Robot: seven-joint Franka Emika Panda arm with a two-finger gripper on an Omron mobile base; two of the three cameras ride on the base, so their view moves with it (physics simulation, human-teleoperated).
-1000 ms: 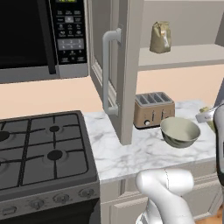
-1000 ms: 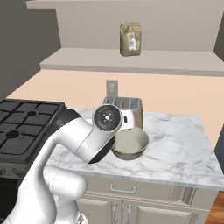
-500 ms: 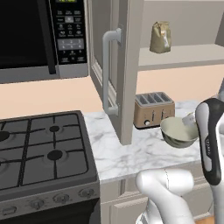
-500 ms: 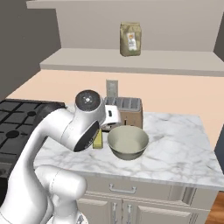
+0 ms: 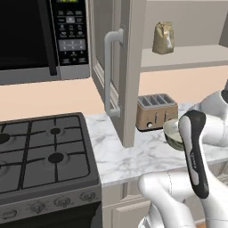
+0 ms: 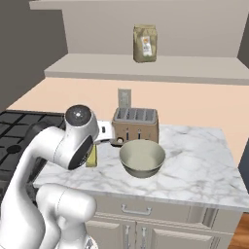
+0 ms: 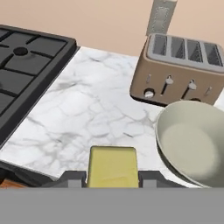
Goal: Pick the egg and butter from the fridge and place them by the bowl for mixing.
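Wall cabinet: open door left of the bowl, grey bar handle facing the stove.
Stove: black gas hob, well left of the bowl, beyond the open cabinet door.
Counter: white marble slab; the bowl stands on it.
Toaster: brown, four slots, just behind the bowl, apart from it.
Bowl: pale beige-grey, upright, empty inside as far as seen.
Bag: brown paper, on the shelf above and behind the bowl.
Gripper: narrowly closed, one finger on each side of the butter, low over the counter just left of the bowl.
Butter: yellow block clamped between the fingers, beside the bowl's left rim, not touching it.
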